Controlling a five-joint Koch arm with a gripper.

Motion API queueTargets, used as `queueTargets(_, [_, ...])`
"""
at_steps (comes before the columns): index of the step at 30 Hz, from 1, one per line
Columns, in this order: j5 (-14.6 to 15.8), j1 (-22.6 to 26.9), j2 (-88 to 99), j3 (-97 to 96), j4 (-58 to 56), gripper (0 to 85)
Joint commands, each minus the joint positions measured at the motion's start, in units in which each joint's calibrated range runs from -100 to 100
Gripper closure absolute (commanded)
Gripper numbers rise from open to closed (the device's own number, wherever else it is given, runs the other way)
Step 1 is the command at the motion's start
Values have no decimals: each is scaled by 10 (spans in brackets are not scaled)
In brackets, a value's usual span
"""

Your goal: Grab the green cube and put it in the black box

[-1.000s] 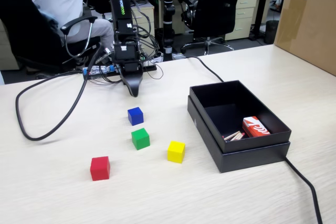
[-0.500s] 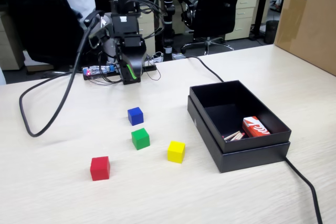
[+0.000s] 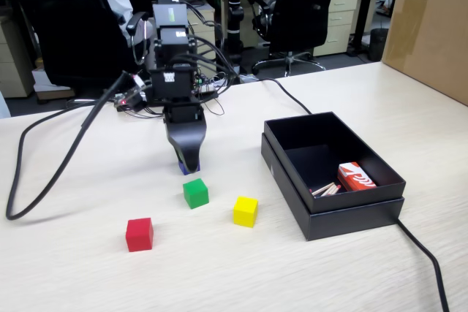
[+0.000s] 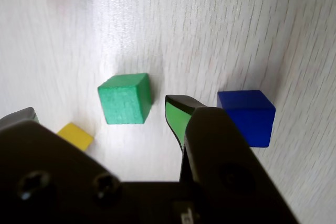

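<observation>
The Koch arm is seen in the fixed view at the back-centre of the pale wood-grain surface (image 3: 88,268), w/ its gripper (image 3: 189,164) pointed down, tip at or just above the surface. The green cube (image 3: 195,193) is set on the surface just in front of the gripper, apart from it, not held. A yellow cube (image 3: 246,211) is placed to the right of the green one & a red cube (image 3: 139,234) to the front-left, each apart from the others. A bit of blue is glimpsed under the gripper tip.

In the wrist view the green cube (image 4: 125,99) is seen left of the one clearly shown finger, a black one w/ a green inner face (image 4: 176,116); a blue cube (image 4: 247,116) is seen just right of that finger. Only a grey edge at far left may be the other finger, so the width of the fingers cannot be told. Nothing is seen gripped.

The black box (image 3: 292,180) is placed at the right of the fixed view, well apart from the cubes, open-topped; a red-and-white small carton (image 3: 356,177) & some thin sticks (image 3: 325,190) are held inside it. A black cable (image 3: 51,158) is looped across the left of the surface. A brown cardboard carton (image 3: 431,27) is stood at far right.
</observation>
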State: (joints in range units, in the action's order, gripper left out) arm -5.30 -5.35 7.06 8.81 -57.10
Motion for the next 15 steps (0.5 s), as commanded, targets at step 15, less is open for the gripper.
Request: queueTargets(15, [-11,5,-139,93,-2,426])
